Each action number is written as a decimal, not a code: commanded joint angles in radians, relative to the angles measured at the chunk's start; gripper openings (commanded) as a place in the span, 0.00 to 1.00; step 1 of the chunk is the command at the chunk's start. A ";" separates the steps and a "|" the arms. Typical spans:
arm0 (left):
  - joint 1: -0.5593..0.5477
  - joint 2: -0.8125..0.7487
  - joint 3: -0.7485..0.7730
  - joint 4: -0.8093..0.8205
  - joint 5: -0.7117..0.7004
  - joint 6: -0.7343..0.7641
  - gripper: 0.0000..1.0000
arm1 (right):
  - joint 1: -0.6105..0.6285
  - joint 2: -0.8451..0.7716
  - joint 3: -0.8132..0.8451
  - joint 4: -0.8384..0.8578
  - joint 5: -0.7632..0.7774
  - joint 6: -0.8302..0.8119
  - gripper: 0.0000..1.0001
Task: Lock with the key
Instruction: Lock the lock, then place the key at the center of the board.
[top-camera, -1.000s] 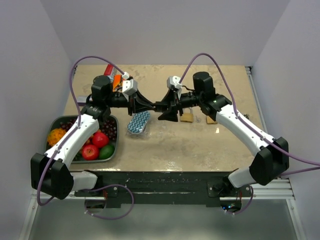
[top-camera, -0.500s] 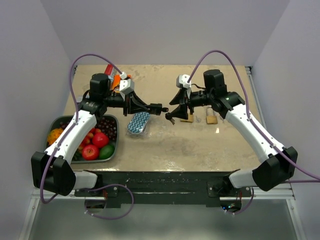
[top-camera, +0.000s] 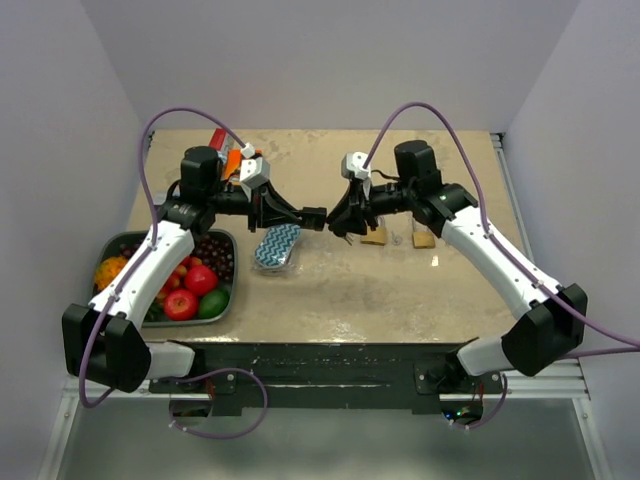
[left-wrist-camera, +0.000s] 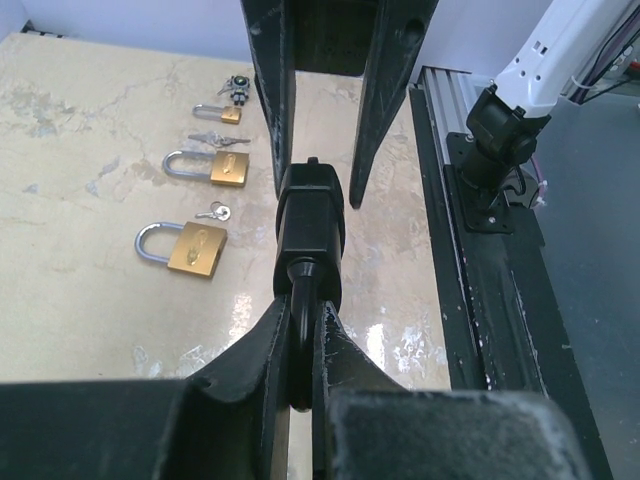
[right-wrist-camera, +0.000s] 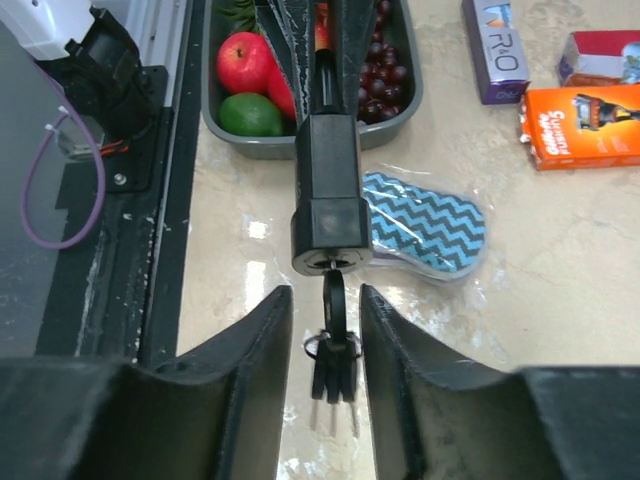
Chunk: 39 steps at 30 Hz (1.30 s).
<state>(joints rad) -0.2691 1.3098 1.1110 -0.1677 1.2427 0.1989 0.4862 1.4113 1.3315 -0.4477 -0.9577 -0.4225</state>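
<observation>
A black padlock (top-camera: 315, 216) hangs in the air over the middle of the table. My left gripper (left-wrist-camera: 300, 320) is shut on its shackle, with the lock body (left-wrist-camera: 311, 215) pointing to the right. A key (right-wrist-camera: 334, 295) sticks out of the keyhole at the lock's (right-wrist-camera: 330, 190) bottom end, and a ring with spare keys (right-wrist-camera: 335, 370) dangles from it. My right gripper (right-wrist-camera: 326, 300) straddles that key, open, with a small gap on each side. In the top view the right gripper (top-camera: 338, 222) meets the lock end-on.
Three brass padlocks (left-wrist-camera: 195, 248) (left-wrist-camera: 225, 167) (left-wrist-camera: 228, 113) lie with small keys on the table below my right arm. A blue zigzag packet (top-camera: 277, 246) lies under the left gripper. A grey fruit tray (top-camera: 225, 290) sits near left, boxes (right-wrist-camera: 585, 125) at the back left.
The right gripper pulled back to the right, then returned to the lock's key end with its jaws narrower. The left gripper kept hold of the padlock, shifting slightly.
</observation>
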 joint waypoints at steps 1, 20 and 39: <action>-0.004 -0.057 0.036 0.102 0.040 -0.033 0.00 | 0.015 -0.003 0.038 -0.008 0.016 -0.038 0.33; 0.130 0.019 0.064 0.074 0.074 0.037 0.00 | -0.340 -0.054 -0.064 -0.422 0.054 -0.340 0.00; -0.013 0.075 0.070 -0.354 -0.069 0.505 0.00 | -0.818 0.156 -0.268 -0.619 0.410 -0.699 0.00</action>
<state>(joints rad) -0.2131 1.3632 1.1244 -0.3424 1.1904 0.4541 -0.3321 1.5604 1.0908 -1.0481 -0.5873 -1.0580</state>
